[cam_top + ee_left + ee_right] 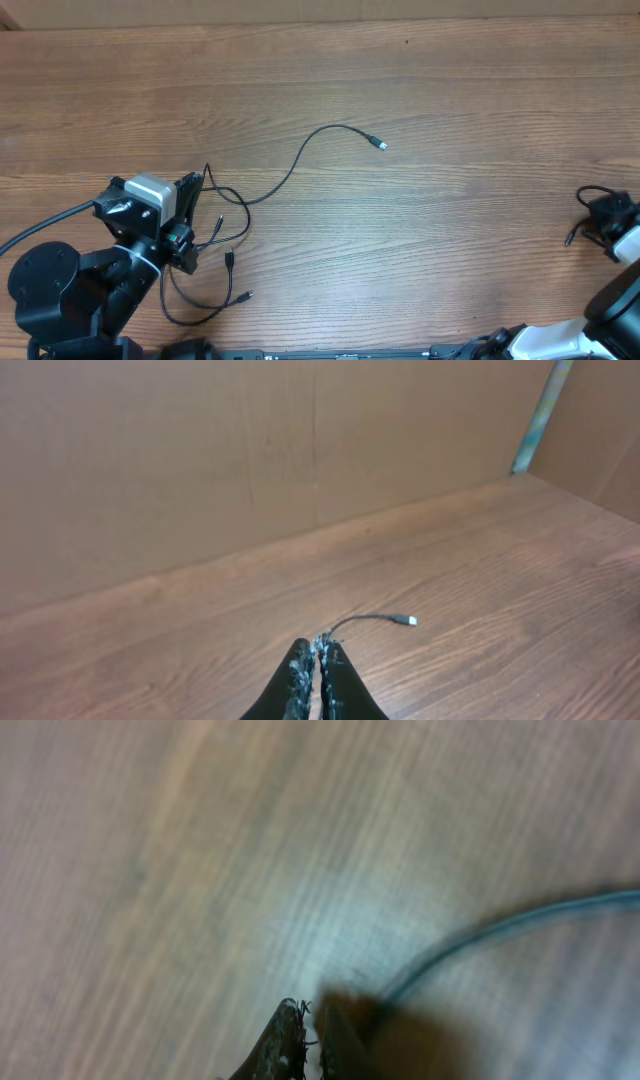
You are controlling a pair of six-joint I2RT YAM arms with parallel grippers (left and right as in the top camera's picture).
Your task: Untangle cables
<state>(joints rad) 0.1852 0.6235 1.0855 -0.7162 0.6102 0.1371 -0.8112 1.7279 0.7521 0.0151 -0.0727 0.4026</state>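
Cables [244,203] lay tangled at lower left of overhead; one strand arced to a silvery tip [380,145], upper centre. Left gripper [320,650] was shut, high above that strand. Right gripper [312,1018] pressed together, hold unclear. Judged light, limp and slippery: grasp near plugs.

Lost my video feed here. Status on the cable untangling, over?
Left gripper shut, high above the long cable, silvery tip lying free. Right gripper shut, a cord beside its fingers, grip unclear. Other cables tangled by left arm; nothing blocking seen.

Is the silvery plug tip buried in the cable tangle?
No, the silvery tip lies by itself, stretched well away from the tangle.
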